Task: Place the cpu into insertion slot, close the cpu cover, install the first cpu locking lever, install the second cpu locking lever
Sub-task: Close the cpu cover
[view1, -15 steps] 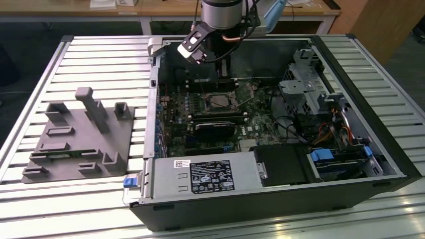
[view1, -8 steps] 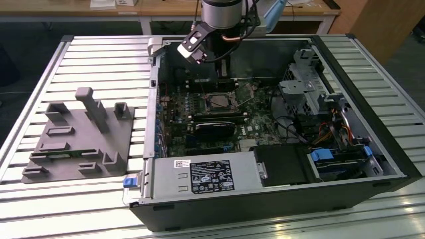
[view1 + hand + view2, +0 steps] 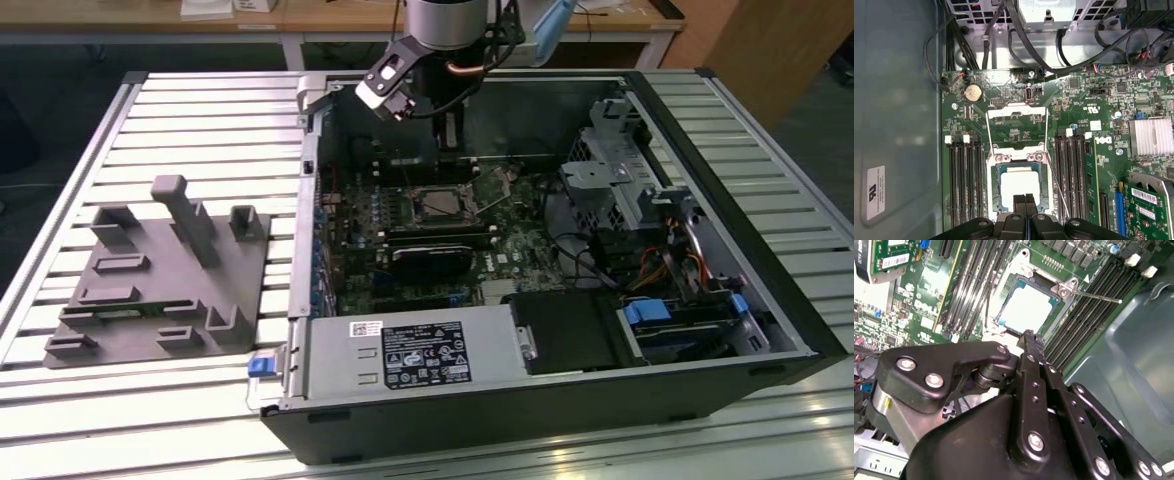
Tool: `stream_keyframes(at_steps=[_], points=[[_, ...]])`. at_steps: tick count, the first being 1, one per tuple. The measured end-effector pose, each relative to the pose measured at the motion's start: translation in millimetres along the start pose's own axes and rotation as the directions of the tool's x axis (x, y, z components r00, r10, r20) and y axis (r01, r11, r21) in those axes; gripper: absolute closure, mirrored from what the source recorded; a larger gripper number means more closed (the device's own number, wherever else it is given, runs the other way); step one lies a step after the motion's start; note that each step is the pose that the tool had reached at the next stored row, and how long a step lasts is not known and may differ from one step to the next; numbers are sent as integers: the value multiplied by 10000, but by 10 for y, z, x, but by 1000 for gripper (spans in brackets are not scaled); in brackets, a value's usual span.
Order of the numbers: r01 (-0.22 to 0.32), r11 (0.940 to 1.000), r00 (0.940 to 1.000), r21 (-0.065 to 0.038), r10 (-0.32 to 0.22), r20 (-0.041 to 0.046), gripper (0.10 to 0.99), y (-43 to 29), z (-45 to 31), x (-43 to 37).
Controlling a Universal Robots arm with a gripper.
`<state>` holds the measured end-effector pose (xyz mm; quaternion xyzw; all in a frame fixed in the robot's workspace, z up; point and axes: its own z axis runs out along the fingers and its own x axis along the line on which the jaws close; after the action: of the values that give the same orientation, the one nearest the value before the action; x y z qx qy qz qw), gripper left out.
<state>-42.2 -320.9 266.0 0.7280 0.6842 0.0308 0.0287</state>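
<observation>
In both wrist views the cpu [image 3: 1019, 186] [image 3: 1026, 310] lies flat, pale face up, inside the insertion slot [image 3: 995, 187], a silver-rimmed socket on the green board. The cpu cover [image 3: 1016, 122], a thin silver frame with a window, stands swung open, lying back from the socket. One thin wire locking lever [image 3: 1099, 297] [image 3: 1059, 192] sticks out loose beside the socket. My gripper [image 3: 1025, 198] [image 3: 1029, 336] hovers just above the cpu's edge, its black fingers pressed together and holding nothing. In the exterior view the gripper [image 3: 450, 128] hangs over the socket [image 3: 441, 205] inside the open computer case.
Long black memory slots [image 3: 966, 180] flank the socket on both sides. A graphics card [image 3: 434, 252] sits on the near side of the socket in the exterior view, with a drive cage and cables [image 3: 614, 190] at that view's right. A grey fixture [image 3: 154, 275] stands on the table outside the case.
</observation>
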Motion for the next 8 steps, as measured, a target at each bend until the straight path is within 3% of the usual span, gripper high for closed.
stream_keyframes(at_steps=[8], points=[[0,10000,10000,2,0,1,980,36,2,2]])
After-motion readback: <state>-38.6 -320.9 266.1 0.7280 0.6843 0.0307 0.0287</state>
